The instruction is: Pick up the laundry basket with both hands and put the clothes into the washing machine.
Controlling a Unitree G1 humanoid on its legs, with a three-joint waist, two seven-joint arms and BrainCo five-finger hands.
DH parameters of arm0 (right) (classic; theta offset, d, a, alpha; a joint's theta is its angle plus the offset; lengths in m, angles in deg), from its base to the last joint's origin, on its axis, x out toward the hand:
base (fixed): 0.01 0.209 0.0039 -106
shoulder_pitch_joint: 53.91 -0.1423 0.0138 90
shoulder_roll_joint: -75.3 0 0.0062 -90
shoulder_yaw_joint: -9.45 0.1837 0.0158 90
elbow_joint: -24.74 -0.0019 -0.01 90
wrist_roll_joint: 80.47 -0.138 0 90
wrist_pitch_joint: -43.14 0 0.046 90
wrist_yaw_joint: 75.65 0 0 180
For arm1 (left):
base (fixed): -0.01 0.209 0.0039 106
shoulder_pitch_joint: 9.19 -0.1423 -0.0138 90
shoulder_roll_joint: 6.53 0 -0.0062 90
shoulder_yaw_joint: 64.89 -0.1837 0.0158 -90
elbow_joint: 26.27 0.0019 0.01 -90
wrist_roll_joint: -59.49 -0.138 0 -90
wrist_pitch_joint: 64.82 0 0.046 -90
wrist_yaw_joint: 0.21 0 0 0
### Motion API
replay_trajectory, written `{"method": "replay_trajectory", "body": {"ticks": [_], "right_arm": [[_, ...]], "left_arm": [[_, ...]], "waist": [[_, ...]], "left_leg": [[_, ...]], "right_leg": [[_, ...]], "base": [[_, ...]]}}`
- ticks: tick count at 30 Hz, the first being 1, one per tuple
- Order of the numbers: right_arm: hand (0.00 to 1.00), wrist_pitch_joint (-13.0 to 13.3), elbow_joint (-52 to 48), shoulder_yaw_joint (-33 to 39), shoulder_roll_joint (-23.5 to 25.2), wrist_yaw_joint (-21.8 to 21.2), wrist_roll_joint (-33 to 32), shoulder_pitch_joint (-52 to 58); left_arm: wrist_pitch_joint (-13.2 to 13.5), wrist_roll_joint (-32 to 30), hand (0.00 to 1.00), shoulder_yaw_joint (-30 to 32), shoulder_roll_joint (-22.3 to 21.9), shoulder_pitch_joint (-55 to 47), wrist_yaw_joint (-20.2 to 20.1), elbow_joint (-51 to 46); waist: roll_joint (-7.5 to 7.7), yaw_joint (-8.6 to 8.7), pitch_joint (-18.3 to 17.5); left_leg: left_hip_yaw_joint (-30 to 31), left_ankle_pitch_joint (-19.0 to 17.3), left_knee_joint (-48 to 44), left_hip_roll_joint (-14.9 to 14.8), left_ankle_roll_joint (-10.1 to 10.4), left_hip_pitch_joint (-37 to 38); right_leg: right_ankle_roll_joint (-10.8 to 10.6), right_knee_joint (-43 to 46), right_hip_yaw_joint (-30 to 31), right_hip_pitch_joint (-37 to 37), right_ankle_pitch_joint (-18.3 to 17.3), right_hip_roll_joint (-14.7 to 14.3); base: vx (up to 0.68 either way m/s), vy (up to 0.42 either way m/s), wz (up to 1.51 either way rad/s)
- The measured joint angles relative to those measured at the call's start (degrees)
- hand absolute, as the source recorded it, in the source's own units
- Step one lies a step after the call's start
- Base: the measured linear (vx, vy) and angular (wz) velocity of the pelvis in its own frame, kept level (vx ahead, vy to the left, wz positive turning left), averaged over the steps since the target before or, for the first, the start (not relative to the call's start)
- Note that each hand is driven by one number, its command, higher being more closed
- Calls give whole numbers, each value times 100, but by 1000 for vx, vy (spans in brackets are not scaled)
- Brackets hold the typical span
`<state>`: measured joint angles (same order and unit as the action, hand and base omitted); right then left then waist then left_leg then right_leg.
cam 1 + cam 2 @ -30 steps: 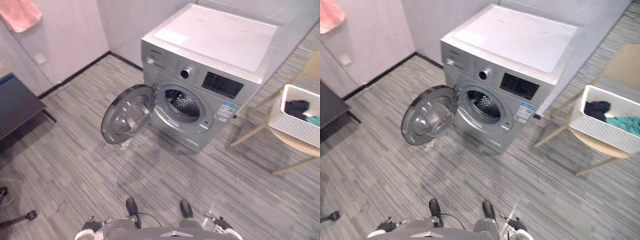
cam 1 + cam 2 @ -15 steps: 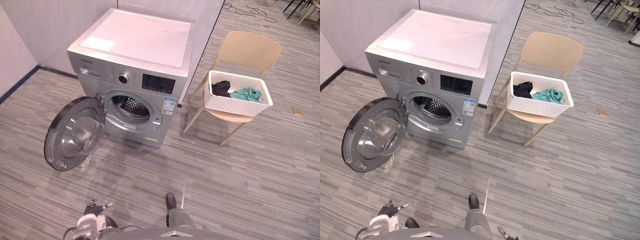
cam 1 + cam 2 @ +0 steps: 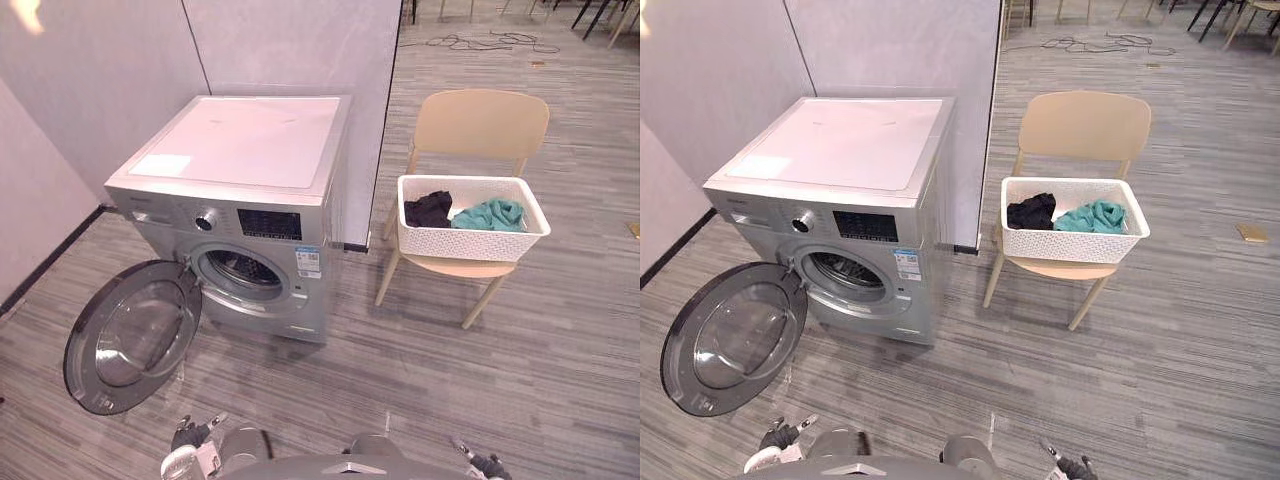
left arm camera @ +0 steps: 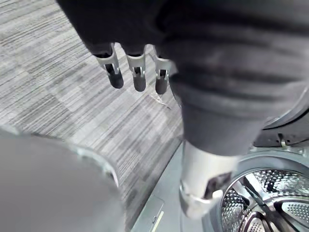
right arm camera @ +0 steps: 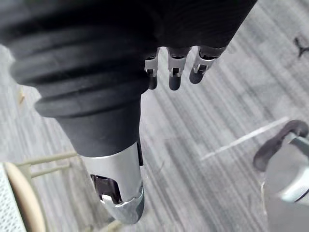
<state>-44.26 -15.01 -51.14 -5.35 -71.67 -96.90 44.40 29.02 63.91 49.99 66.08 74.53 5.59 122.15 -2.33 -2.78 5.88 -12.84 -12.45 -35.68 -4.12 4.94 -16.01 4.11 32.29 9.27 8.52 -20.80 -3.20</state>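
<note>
Basket [image 3: 470, 243] of clothes [image 3: 488, 213] sits untouched on the chair [image 3: 480, 125] beside the washing machine [image 3: 240, 160], door [image 3: 130, 338] open; my left hand [image 4: 138, 76] and right hand [image 5: 174, 77] hang empty, fingers relaxed and apart, so lifting and loading are both left to do.

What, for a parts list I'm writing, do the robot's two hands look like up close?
Both match. The left hand wears a dark ribbed cover over its back and wrist. Its fingers are silver with dark rounded tips, and its thumb is a thicker silver piece set apart from them. The right hand has the same cover, fingers and thumb.
</note>
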Motion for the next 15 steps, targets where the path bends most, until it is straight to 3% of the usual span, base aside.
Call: {"method": "replay_trajectory", "body": {"ticks": [2, 3, 6, 8, 9, 10, 12, 15], "right_arm": [[0, 12, -164, -145, 80, -1, 5, -187], [0, 40, -231, -312, 154, -8, 28, -279], [0, 83, -318, -573, 307, -6, 110, -390], [0, 107, -599, -604, 481, -18, 109, -184], [0, 107, -642, -599, 558, -19, 110, -89], [0, 92, -626, -602, 633, -30, 110, 178], [0, 86, -451, -587, 632, -31, 111, 420], [0, -21, -175, -212, 625, -17, 111, 469]], "left_arm": [[-34, 3, 0, 125, -33, -133, -2, 104], [-60, 52, 0, 337, -82, -280, 8, 159], [-92, 53, 0, 566, -82, -445, 5, 202], [-95, 49, 0, 585, -27, -345, 16, 188], [-98, 49, 0, 505, 32, -307, 30, 174], [-118, 52, 0, 260, 114, -212, 49, 104], [-126, 56, 0, -7, 181, -56, 58, 42], [-121, 59, 0, -238, 158, 308, 39, 6]], "waist": [[-28, -94, -3], [17, -213, -12], [178, -219, -141], [326, -232, -146], [384, -191, -81], [431, -176, 10], [390, -132, 18], [404, -28, 23]], "left_leg": [[201, 129, 837, 260, -107, 37], [73, 283, 876, 242, -470, 129], [-365, 33, 1088, 289, -442, 326], [-511, -205, 1269, 469, -508, 604], [-526, -271, 1316, 527, -512, 805], [-478, -387, 1258, 535, -551, 1155], [-309, -445, 1301, 509, -529, 1481], [-117, -425, 1540, 420, -448, 1677]], "right_leg": [[-26, 9, 305, -26, -82, -194], [-63, 61, 668, -43, -158, -319], [-271, 17, 1033, -58, -260, -205], [-664, 558, 1008, 28, -257, -45], [-1045, 1333, 858, 284, -125, -36], [-1480, 2763, 515, 724, 228, -26], [-1443, 3683, 258, 1206, 246, 132], [-1184, 3244, 138, 1804, 299, 673]], "base": [[236, 37, -107], [289, 70, -134], [292, 83, -80], [340, 83, -32], [314, 10, 0], [318, -9, 9], [385, -53, 34], [322, -112, 42]]}}
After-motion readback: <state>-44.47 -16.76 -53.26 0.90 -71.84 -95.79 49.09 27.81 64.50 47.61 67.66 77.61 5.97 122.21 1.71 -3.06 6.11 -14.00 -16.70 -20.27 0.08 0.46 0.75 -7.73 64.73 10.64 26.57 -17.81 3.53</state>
